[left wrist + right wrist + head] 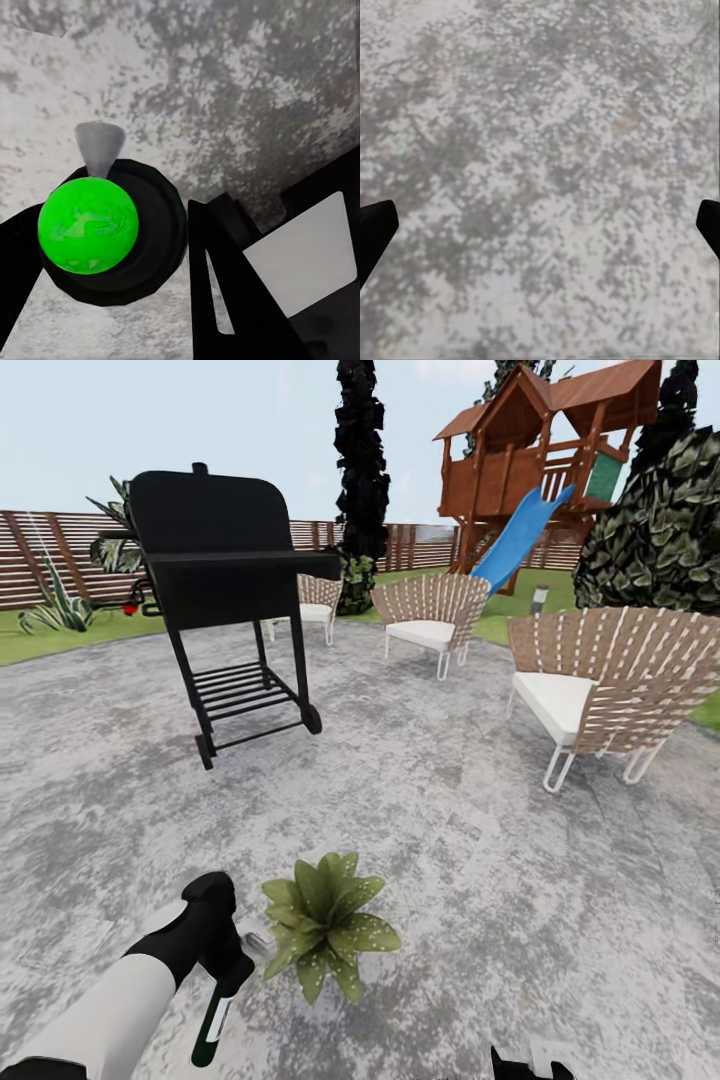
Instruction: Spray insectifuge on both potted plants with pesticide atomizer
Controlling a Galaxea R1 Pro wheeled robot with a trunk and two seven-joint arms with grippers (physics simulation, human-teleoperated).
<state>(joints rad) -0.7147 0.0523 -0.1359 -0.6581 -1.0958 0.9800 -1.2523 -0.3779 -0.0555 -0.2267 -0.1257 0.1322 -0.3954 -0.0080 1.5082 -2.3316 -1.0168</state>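
Observation:
My left gripper (225, 960) is shut on the pesticide atomizer (213, 1025), whose dark-green bottle hangs down below the fingers. Its grey trigger head (255, 940) points toward a potted plant (325, 925), a rosette of broad light-green speckled leaves standing on the patio just right of the gripper. In the left wrist view the atomizer (88, 225) appears end-on as a bright green round shape held in my left gripper (120, 255), with the grey nozzle (100, 146) beyond it. My right gripper (540, 225) is open over bare stone, its fingertips (375, 229) far apart.
A black barbecue grill (225, 595) stands on the grey stone patio (450, 840) ahead left. Wicker chairs (600, 680) ring the far right side. Behind are a wooden playhouse with a blue slide (520, 535), a slat fence (50, 555) and a striped agave (60, 610) in the grass.

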